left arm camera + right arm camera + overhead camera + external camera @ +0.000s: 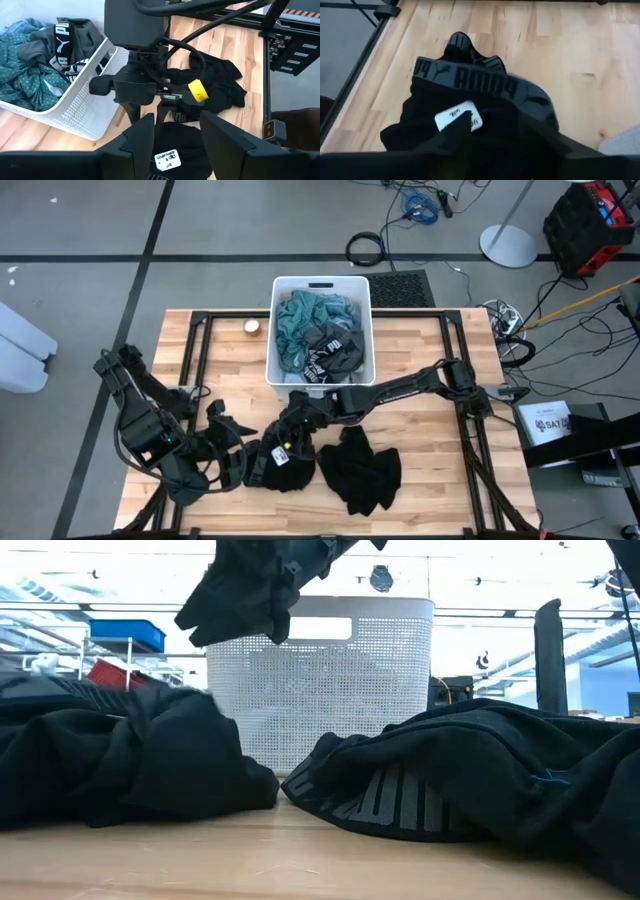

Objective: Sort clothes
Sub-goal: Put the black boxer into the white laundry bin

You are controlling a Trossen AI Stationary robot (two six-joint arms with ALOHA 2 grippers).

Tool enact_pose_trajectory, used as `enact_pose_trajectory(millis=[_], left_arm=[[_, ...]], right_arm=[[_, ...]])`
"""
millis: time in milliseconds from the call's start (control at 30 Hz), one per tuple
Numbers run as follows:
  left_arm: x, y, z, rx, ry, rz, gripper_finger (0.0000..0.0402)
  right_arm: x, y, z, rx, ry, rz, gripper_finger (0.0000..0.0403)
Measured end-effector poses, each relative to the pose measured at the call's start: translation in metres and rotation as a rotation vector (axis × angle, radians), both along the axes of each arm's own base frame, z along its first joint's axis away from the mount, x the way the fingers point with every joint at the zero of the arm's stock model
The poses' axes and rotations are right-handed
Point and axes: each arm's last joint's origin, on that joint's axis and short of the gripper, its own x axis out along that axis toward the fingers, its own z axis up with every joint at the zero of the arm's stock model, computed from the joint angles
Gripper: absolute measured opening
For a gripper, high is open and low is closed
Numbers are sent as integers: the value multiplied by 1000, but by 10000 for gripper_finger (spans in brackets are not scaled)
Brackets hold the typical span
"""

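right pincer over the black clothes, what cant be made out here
- Right pincer, high view: too small, dark against the black garment to tell whether it grips.
- Right wrist view: the white label print is blurred.
- Low view: black fabric in front hides the white bin base.
- Bin contents: only the top layer shows, teal garment over whatever lies beneath.
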Motion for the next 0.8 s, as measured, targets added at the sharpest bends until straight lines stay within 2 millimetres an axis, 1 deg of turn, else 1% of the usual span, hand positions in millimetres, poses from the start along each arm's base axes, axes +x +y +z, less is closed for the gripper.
enact_pose_trajectory(millis=[100,200,267,400,500,567,633,700,800], left_arm=[[0,0,0,2,1,1,169],[1,-1,-2,4,3,2,169],[1,-2,-7,-6,8,22,169],[3,-2,-27,-52,39,95,169],[4,0,-48,-85,99,159,169],[6,3,-64,-86,161,175,169],[8,8,-81,-97,236,199,169],[13,14,-97,-114,310,213,169],[23,25,-121,-156,411,190,169]], right_arm=[[-1,-1,2,-5,-1,6,187],[-7,-3,10,-12,18,10,219],[-18,-2,17,1,82,5,233],[-51,5,34,-10,268,-3,242],[-80,20,44,-18,428,2,241],[-98,31,45,-46,549,15,239],[-111,44,44,-61,629,16,239],[-121,58,44,-77,673,26,239],[-132,83,42,-146,659,56,238]])
